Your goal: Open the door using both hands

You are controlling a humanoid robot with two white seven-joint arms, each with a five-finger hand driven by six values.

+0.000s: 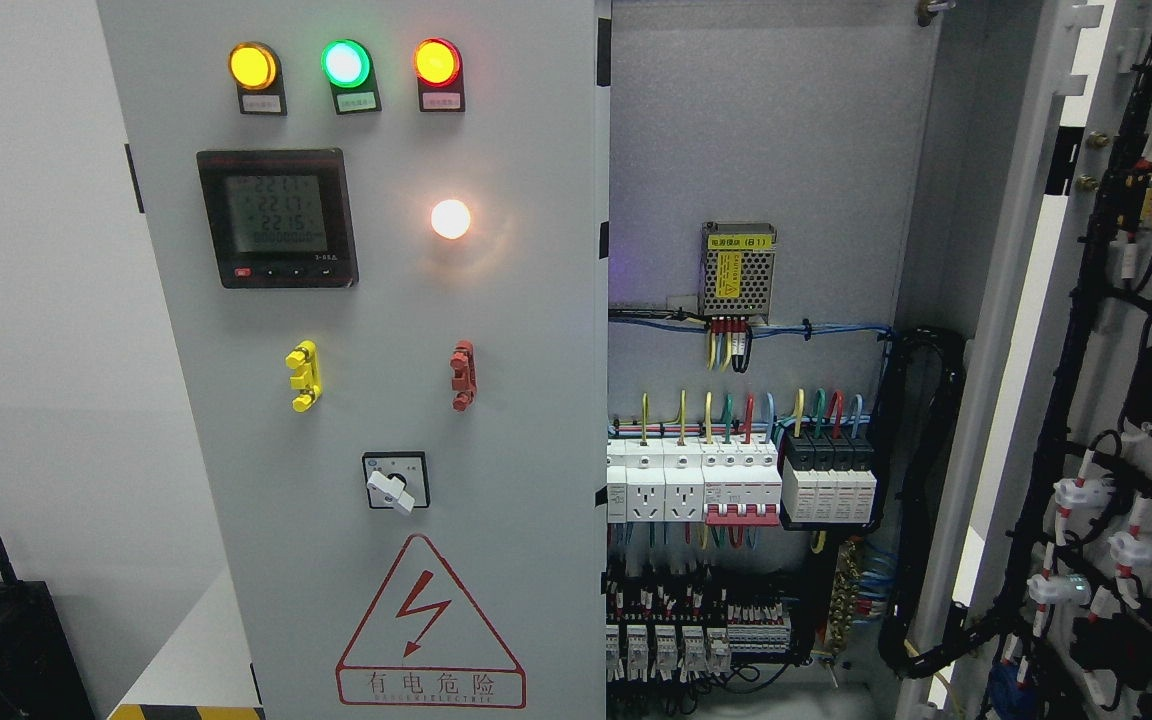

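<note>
Lamps (344, 63) are glowing upper left on the closed left door (376, 400); right door (1116, 400) is hanging open, wiring (736, 470) showing; we cannot tell our hands' state.

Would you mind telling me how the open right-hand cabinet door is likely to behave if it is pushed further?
The right door is probably stiff: it looks like sheet metal. It may feel fairly heavy, since a thick black wire loom and several lamp bodies are mounted on its inner face. It should swing rather than slide, with the loom flexing where it loops into the cabinet.
</note>
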